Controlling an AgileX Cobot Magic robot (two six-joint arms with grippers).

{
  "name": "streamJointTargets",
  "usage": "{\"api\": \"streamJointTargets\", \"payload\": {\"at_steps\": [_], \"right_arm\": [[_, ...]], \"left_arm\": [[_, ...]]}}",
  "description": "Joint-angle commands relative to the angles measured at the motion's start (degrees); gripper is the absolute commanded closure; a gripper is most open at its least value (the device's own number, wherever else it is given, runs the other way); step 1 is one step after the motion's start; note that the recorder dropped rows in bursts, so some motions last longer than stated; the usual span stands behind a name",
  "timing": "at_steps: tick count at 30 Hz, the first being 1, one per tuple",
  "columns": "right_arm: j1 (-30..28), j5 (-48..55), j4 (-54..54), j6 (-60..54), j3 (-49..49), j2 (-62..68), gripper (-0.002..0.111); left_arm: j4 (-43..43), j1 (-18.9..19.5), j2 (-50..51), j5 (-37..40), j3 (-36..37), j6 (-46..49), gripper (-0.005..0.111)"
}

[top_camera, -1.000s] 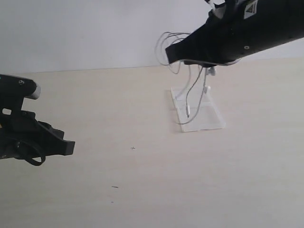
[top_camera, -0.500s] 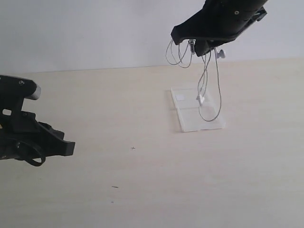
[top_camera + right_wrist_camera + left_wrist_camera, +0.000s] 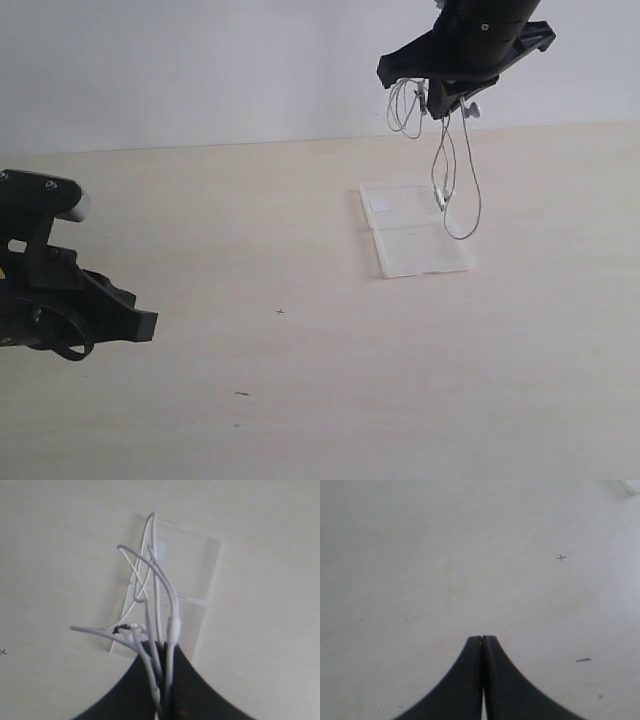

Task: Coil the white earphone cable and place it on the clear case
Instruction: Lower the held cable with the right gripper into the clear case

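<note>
Grips the cable (image 3: pixel 461 190) with the right gripper (image 3: pixel 441 100) at the upper right of the exterior view, well up off the table (image 3: pixel 300 390) and in front of the pale wall (image 3: pixel 200 70). Pinches several strands together between fingertips closed tight on them - seen plainly in the right wrist view. Lets a small loop droop at the left of that gripper and longer loops dangle below it, down to right of centre, across the right part of the case (image 3: pixel 420 252). Cannot tell whether the lowest loop touches the case or hangs just above it.

Leaves the case flat and open on the table, right of centre, with the white patch (image 3: pixel 380 204) in the upper half. Holds the left gripper (image 3: pixel 148 322) low at the left edge - jaws pressed together on nothing, well apart from case and cable. Shows a small cross mark (image 3: pixel 280 312) on the table between left gripper and case.
</note>
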Motion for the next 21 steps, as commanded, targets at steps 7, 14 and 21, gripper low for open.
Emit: {"api": "streamJointTargets", "payload": {"at_steps": [7,14,21], "right_arm": [[-1.45,-2.29,0.76,-1.05,-8.96,10.2,0.108],[-1.45,-2.52,-0.39,-1.05,-13.51,16.67,0.108],[-2.34,-1.93,-0.76,-0.59,-14.08,20.61,0.108]], "left_arm": [[-0.31,-0.6,-0.21,2.68,0.16,-1.22,0.107],[-0.31,-2.19,-0.21,3.33,0.16,-1.22,0.107],[-0.31,-2.19,-0.21,4.31,0.16,-1.22,0.107]]}}
